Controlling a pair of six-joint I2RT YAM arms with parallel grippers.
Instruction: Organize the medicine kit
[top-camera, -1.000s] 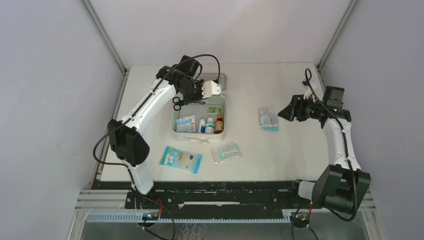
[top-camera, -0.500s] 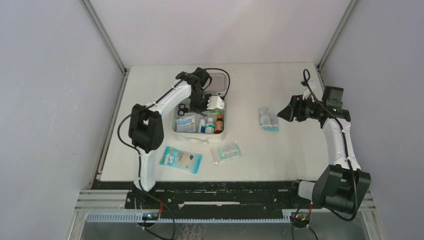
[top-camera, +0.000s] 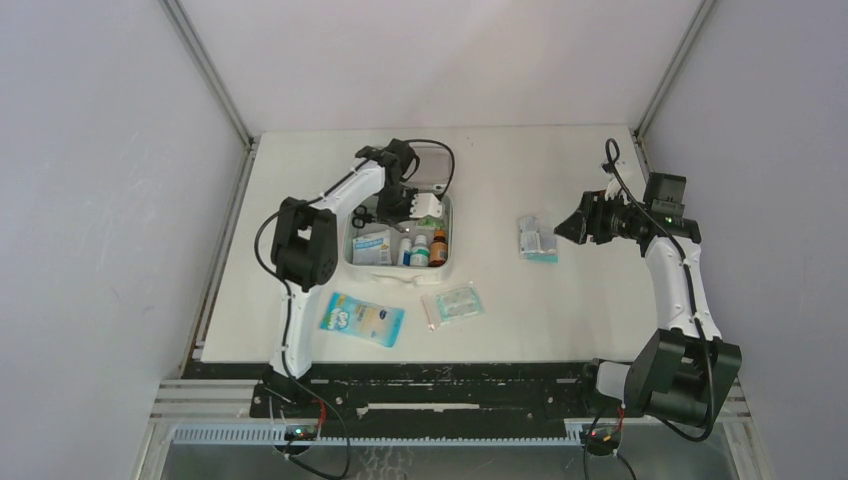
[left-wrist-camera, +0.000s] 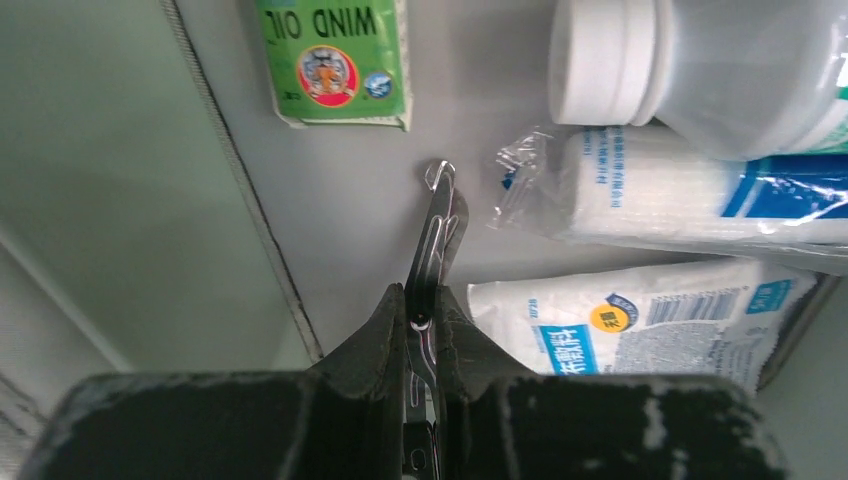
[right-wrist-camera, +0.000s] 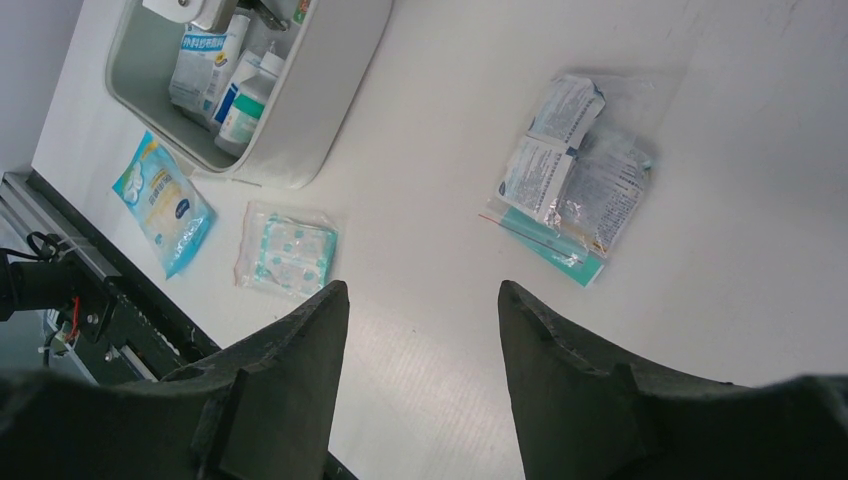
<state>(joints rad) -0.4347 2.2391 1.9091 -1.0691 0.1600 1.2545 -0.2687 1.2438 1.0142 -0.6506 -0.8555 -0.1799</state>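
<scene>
Top external view puts the medicine kit (top-camera: 396, 276) left of the middle of the desk (top-camera: 600, 300), lying open with its lid (top-camera: 437, 165) folded back on the far side. The left pincer (left-wrist-camera: 425, 300) reaches down into the middle of the kit's far side, clamped on a thin metal tool (left-wrist-camera: 436, 235) whose tip points at the bare floor between a green oil box (left-wrist-camera: 335, 60) and a white-capped bottle (left-wrist-camera: 700, 70). The right pincer (right-wrist-camera: 420, 287) hangs with its jaws apart and nothing between them, over the desk just right of a bundle of sachets (right-wrist-camera: 570, 190). A blue-and-white packet (top-camera: 362, 318) and a clear bag of plasters (top-camera: 452, 302) lie near the kit's near side.

The kit looks like a rigid, light case, so its walls would likely withstand a hard pinch and it may slide if pushed. Judged best hold: the firm rim or the lid's free edge, pinched thinly. Bottles inside stand loose and could topple if it is dragged
</scene>
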